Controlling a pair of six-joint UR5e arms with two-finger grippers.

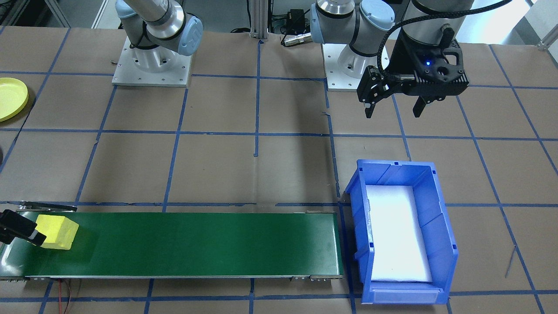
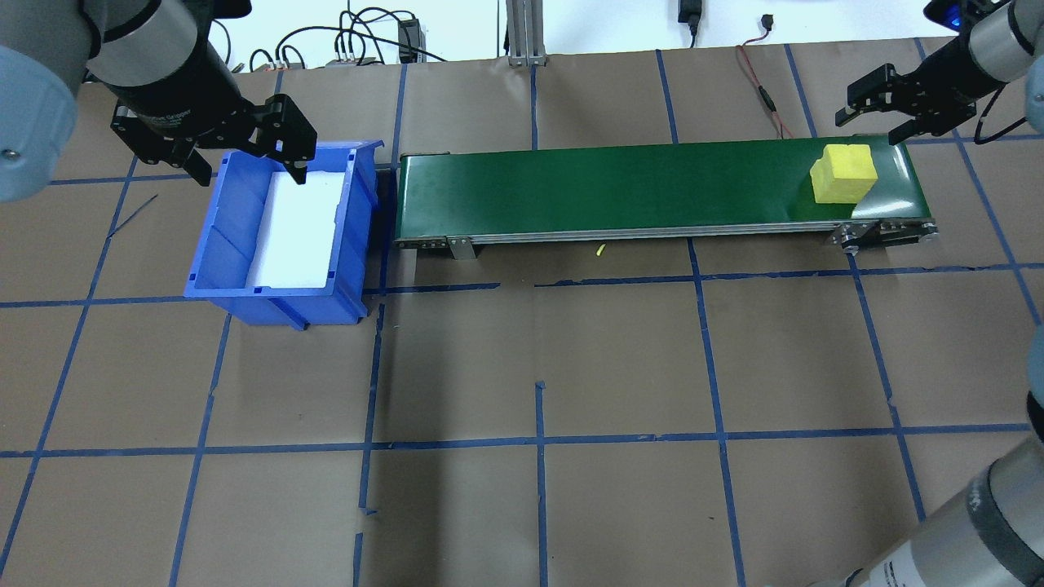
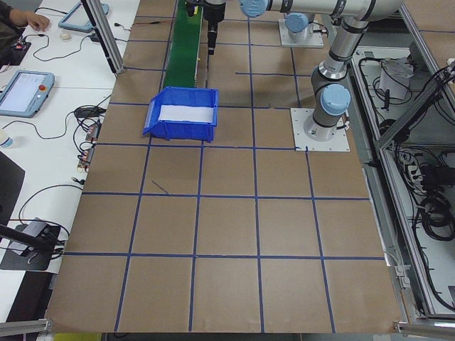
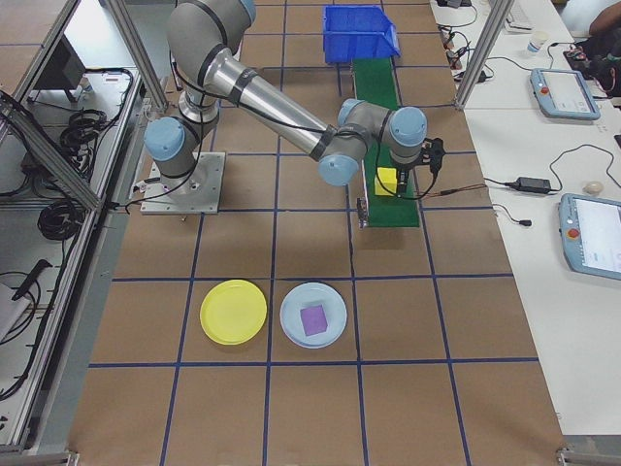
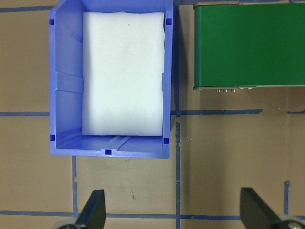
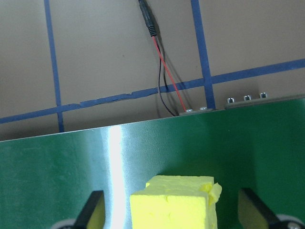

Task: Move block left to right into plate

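Brown paper with blue tape lines covers the table [image 2: 571, 359]. On it sits a long green belt [image 2: 620, 187]. The yellow block [image 2: 844, 174] rests on the belt's end near the right claw [image 2: 879, 104]. That claw hangs just beside the block with its two fingers spread wide, one on each side in the wrist view, and it holds nothing. The left claw [image 1: 394, 106] floats over the table near the blue bin [image 1: 403, 231], fingers far apart, holding nothing. The yellow plate [image 4: 233, 312] lies well away from the block, beside a light blue plate [image 4: 313, 315] with a purple block [image 4: 312, 318] on it.
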